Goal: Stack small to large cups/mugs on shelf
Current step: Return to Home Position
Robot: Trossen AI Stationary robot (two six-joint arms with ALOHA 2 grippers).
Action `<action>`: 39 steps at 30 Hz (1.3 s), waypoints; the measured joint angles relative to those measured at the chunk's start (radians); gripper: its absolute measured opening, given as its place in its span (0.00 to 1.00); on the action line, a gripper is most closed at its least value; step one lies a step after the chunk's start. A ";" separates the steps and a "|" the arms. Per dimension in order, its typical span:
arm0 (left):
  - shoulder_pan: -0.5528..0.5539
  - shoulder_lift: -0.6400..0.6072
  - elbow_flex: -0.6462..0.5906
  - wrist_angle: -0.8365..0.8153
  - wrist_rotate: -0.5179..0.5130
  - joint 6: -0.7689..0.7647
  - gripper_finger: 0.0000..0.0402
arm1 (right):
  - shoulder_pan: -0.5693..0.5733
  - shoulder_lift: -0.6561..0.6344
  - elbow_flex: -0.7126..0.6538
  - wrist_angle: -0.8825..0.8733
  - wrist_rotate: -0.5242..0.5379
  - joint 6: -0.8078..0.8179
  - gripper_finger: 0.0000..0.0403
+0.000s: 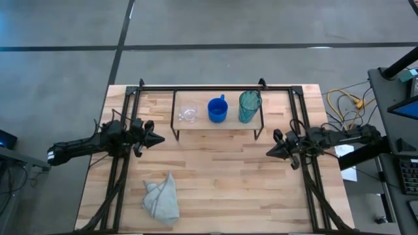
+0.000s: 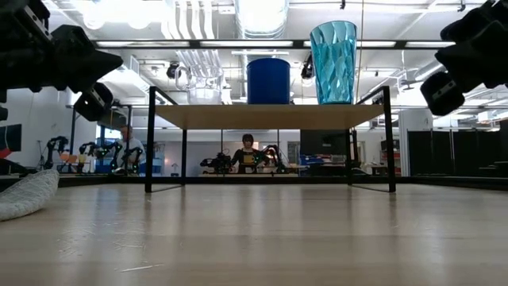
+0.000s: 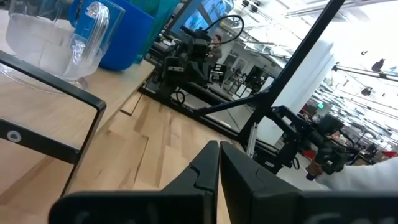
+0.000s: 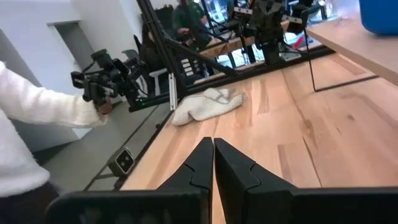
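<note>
The shelf (image 1: 219, 128), a black wire rack with a light wooden top, stands at the table's far middle. On its top stand, from left to right, a small clear glass cup (image 1: 189, 114), a bright blue handled mug (image 1: 217, 109) and a taller teal see-through cup (image 1: 249, 106). The glass (image 3: 46, 43) and the blue mug (image 3: 127, 34) also show in the left wrist view. My left gripper (image 1: 160, 139) is shut and empty, left of the shelf. My right gripper (image 1: 268, 154) is shut and empty, right of the shelf.
A pale grey-green cloth (image 1: 162, 199) lies crumpled near the table's front left. Black frame legs (image 1: 117, 176) run along both table sides. A person's white sleeve and hand (image 4: 37, 118) show beyond the table's edge in the right wrist view. People sit in the room behind.
</note>
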 joint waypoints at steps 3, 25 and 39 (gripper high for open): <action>0.000 -0.001 0.000 0.001 0.000 0.000 0.00 | 0.000 0.024 0.000 0.000 0.002 0.040 0.02; 0.000 0.000 -0.001 0.012 0.002 0.000 0.00 | 0.000 0.064 0.000 0.000 0.001 0.101 0.02; 0.000 0.000 -0.001 0.013 0.002 0.001 0.00 | 0.000 0.064 0.000 0.001 0.000 0.101 0.02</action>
